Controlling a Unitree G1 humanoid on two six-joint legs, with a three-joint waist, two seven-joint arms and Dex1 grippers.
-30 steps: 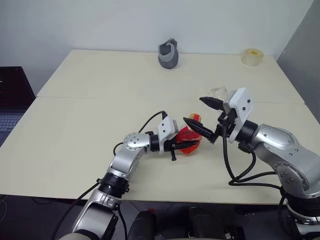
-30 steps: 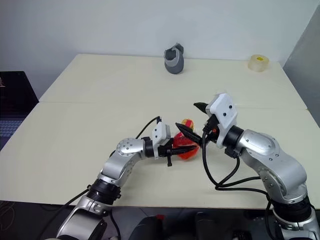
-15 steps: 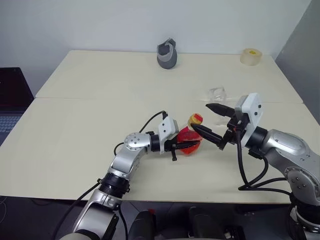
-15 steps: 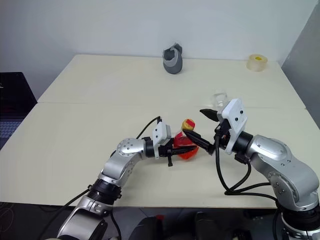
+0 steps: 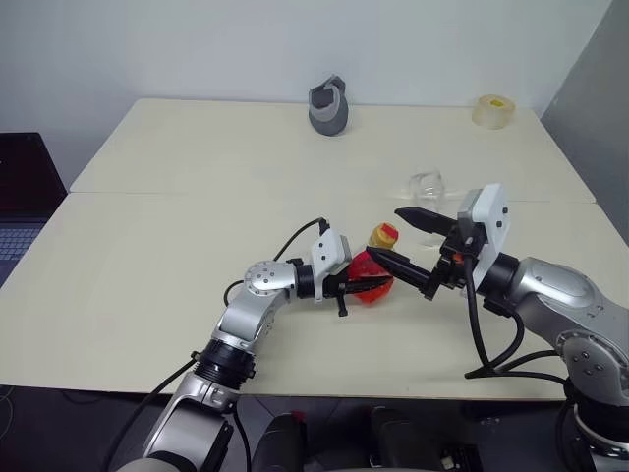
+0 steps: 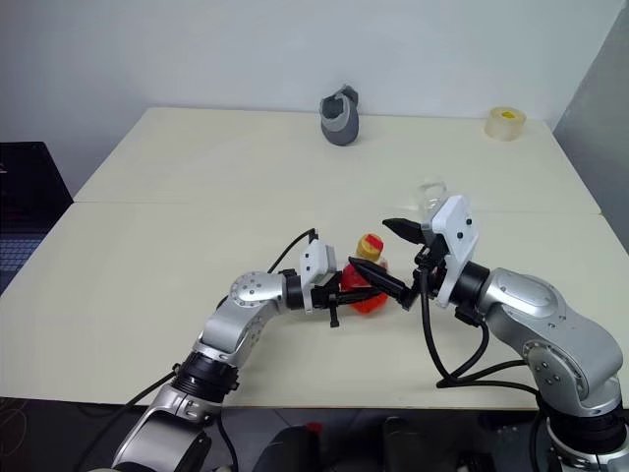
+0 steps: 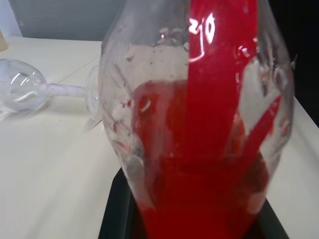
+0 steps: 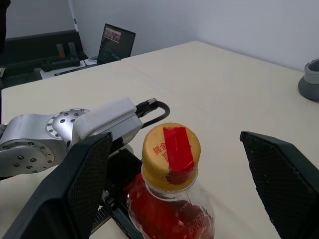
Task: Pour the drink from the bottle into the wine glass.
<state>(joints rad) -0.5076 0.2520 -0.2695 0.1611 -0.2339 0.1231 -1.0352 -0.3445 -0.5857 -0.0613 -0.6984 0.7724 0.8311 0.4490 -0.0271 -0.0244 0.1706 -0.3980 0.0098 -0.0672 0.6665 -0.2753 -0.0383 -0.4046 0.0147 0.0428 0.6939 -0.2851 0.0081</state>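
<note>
Small clear plastic bottle (image 5: 371, 275) stands near the middle of the pale table (image 5: 147, 256), toward the near edge, held at its lower body by the left gripper (image 5: 366, 287) coming from the left. Right gripper (image 5: 405, 241) sits just right of the bottle, jaws spread either side of the yellow-and-red cap (image 8: 171, 151). Clear stemmed wine glass (image 7: 45, 90) lies, apparently on its side, beyond and right of the bottle. Grey mug-like object (image 5: 328, 106) at far centre; roll of tape (image 5: 493, 111) at far right.

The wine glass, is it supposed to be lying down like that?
No, that looks odd. The clear stemmed wine glass lies on its side on the cream table, bowl empty, behind the small clear plastic bottle of red drink. Nothing can be poured into it until it stands upright. No spill shows.
</note>
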